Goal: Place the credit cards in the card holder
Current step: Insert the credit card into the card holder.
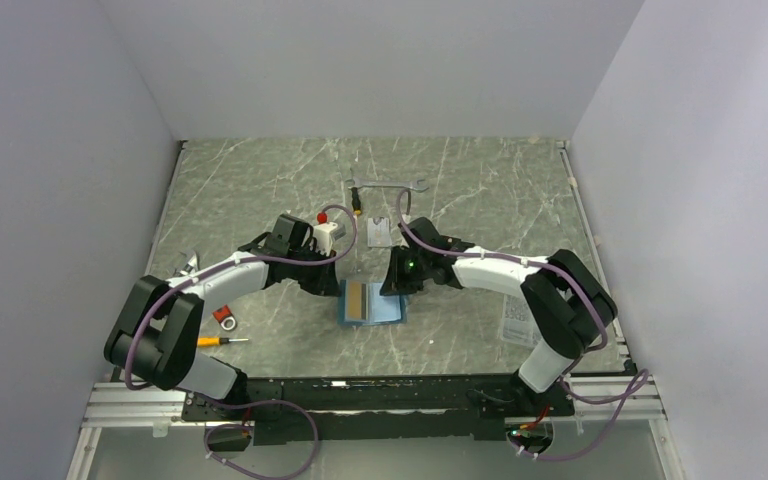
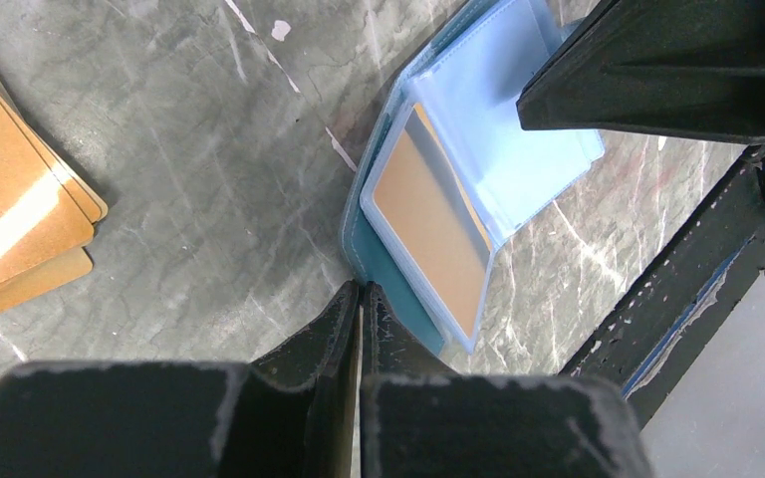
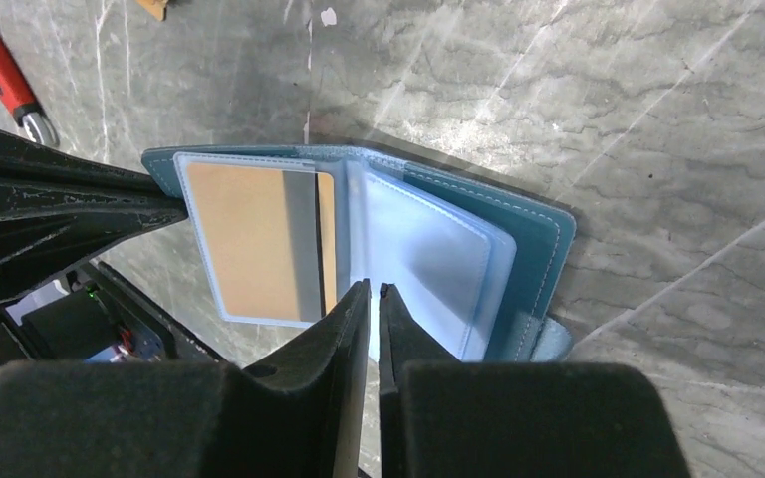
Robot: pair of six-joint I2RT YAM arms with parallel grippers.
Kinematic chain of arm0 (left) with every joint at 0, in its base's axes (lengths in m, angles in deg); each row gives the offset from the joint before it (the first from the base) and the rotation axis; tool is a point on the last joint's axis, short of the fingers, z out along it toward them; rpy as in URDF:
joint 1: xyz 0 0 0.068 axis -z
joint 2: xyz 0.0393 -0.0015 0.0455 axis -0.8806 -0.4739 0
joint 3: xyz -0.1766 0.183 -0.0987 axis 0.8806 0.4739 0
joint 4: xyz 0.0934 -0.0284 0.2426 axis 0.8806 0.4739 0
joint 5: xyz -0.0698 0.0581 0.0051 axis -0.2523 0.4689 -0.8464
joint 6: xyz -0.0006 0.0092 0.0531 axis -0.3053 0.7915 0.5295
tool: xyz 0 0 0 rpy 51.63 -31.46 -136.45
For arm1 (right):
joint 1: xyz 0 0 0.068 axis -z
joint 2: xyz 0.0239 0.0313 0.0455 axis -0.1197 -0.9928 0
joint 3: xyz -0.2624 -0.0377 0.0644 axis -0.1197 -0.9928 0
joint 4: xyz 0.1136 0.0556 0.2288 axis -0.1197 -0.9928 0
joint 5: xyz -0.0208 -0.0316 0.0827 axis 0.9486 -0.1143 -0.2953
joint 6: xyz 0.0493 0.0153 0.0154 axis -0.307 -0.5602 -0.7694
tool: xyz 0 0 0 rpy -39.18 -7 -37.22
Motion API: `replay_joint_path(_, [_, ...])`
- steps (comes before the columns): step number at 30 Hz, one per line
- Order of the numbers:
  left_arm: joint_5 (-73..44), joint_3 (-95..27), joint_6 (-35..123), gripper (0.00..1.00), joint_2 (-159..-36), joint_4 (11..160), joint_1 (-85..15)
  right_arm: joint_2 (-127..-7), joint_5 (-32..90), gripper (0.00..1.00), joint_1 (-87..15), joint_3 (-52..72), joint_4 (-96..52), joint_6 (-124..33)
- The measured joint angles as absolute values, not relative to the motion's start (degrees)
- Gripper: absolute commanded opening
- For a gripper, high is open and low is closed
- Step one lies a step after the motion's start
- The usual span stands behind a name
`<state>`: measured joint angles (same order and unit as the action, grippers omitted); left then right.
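Observation:
The teal card holder (image 1: 392, 312) lies open on the table between both grippers. An orange-gold card with a dark stripe (image 3: 259, 239) sits in its left clear pocket, and also shows in the left wrist view (image 2: 428, 219). The pale blue pockets (image 3: 428, 259) on the right are fanned up. My left gripper (image 2: 362, 289) is shut, with its tips against the holder's teal edge (image 2: 398, 289). My right gripper (image 3: 372, 289) is shut, with its tips on the pale blue pockets near the fold. Loose orange-gold cards (image 2: 10, 219) lie stacked to the left of the holder.
A metal wrench (image 1: 388, 187) and a clear sleeve (image 1: 380, 232) lie behind the holder. A clear printed packet (image 1: 517, 320) lies at the right. A red-handled tool (image 3: 0, 65), a small red item (image 1: 224, 318) and an orange screwdriver (image 1: 215, 341) lie at the left.

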<state>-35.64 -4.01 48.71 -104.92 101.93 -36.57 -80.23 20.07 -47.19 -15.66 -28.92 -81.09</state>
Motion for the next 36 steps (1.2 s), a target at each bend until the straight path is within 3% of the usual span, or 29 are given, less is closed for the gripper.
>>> replay_joint_path(32, [-35.57, -3.70, 48.71, 0.08, -104.92, 101.86, -36.57, -88.12, 20.55, 0.02, -53.11, -9.81, -29.34, -82.60])
replay_joint_path(36, [-35.49, -3.68, 48.76, 0.17, -104.92, 101.89, -36.57, -88.10, 20.20, 0.04, -53.11, -9.81, -29.18, -82.60])
